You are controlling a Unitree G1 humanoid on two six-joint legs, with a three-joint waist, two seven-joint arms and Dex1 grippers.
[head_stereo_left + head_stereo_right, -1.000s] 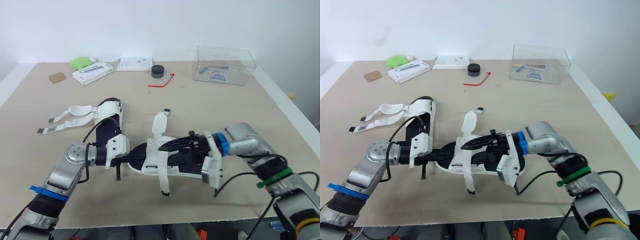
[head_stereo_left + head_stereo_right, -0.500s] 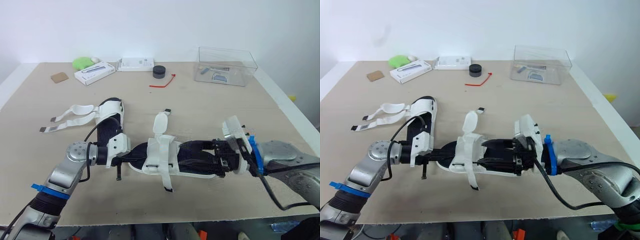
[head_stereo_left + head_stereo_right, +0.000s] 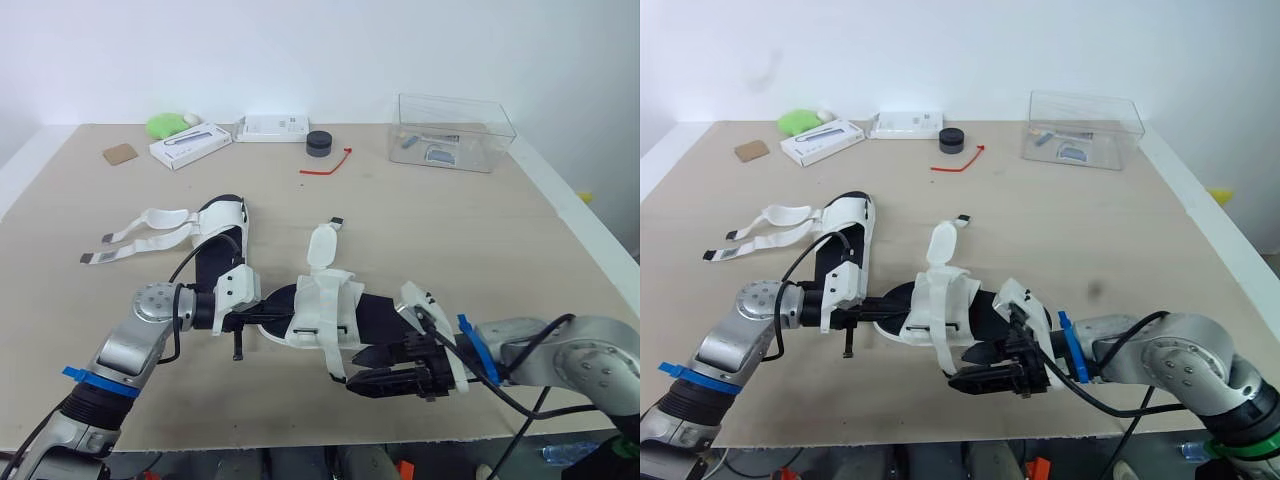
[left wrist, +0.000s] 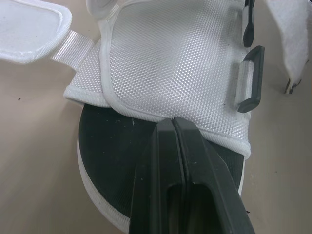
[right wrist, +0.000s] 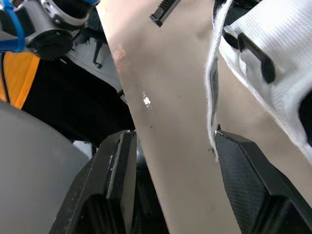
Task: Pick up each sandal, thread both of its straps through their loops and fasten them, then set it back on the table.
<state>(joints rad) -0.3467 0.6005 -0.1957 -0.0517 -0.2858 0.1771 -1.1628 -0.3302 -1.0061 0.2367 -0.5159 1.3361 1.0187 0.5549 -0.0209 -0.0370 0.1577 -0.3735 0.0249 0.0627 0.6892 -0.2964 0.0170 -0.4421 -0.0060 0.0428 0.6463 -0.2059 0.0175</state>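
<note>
The near sandal (image 3: 322, 318) lies flat about mid-worktop (image 3: 450, 230), one loose strap (image 3: 333, 362) trailing toward 6 o'clock. At its 9 o'clock end sits the left tool (image 4: 173, 124), clenched, its tips on the black insole right against the white upper; I can't tell whether anything is pinched. The right tool (image 5: 170, 136) hovers released at the sandal's 5 o'clock, fingers spread either side of that strap's end. The second sandal (image 3: 218, 228) rests at 10 o'clock, straps undone.
</note>
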